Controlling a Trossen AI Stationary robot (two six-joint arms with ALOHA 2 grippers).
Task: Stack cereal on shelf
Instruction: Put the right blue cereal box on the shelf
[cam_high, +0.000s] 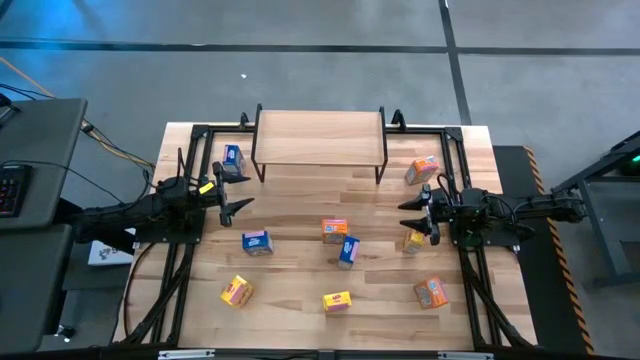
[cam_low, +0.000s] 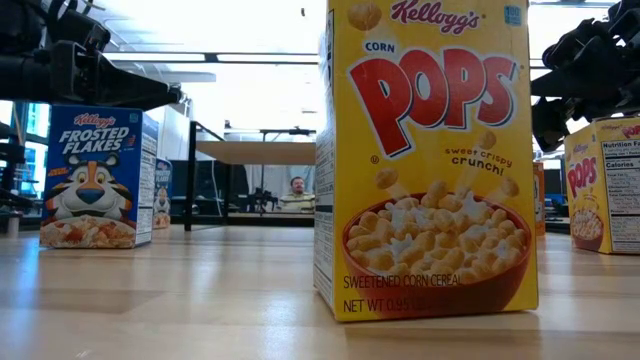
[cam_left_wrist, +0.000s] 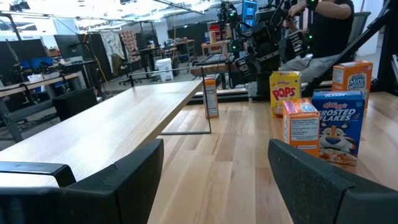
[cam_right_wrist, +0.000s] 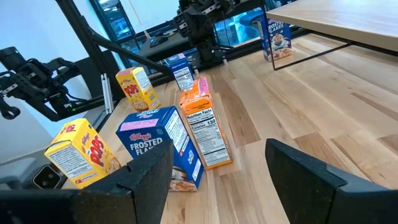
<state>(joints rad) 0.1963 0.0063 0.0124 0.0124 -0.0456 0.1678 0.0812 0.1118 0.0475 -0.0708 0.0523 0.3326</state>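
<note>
Hovering with fingers spread and empty, the left gripper has one blue box just beside it; the right gripper, likewise spread, has one yellow box alongside. Nine cereal boxes dot the table: three blue, three yellow, three orange. Beyond both, the shelf holds none.

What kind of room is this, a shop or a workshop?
Most likely a robotics lab or workshop: two dark robot arms flank a butcher-block wooden table, the grey concrete floor shows around it, and desks with office chairs fill the room behind.
</note>
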